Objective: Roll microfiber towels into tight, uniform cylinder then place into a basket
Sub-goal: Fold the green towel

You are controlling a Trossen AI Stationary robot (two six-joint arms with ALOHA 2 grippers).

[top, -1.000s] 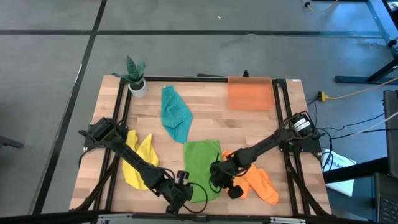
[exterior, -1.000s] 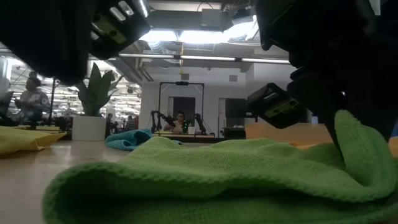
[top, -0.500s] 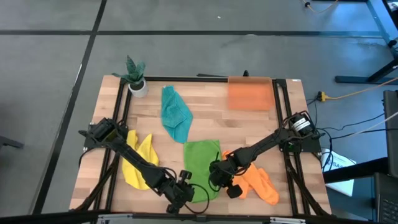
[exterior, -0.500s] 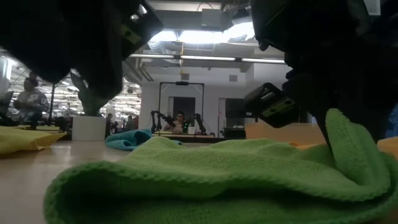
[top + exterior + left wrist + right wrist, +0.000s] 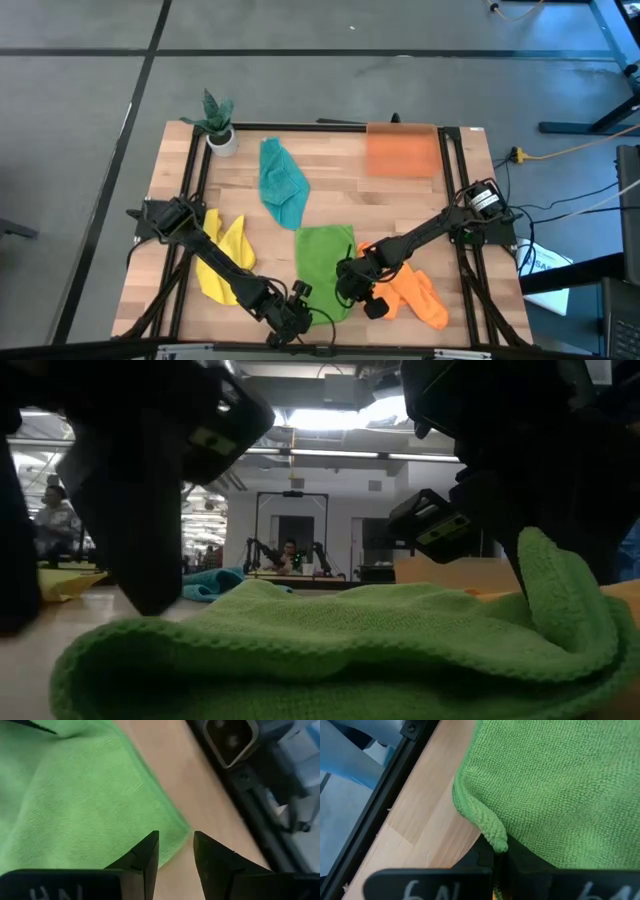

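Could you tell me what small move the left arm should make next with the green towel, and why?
Probably ease the left gripper forward and close on the green towel corner. Its jaws stand open with that corner just ahead of the tips, nothing between them, while the right gripper is shut on the towel's opposite edge, lifting a fold. With both corners held, rolling could likely start.

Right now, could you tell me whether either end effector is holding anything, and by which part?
The right end effector is shut on the green towel, pinching its edge at a near corner. The left end effector is open at the opposite near corner, holding nothing.
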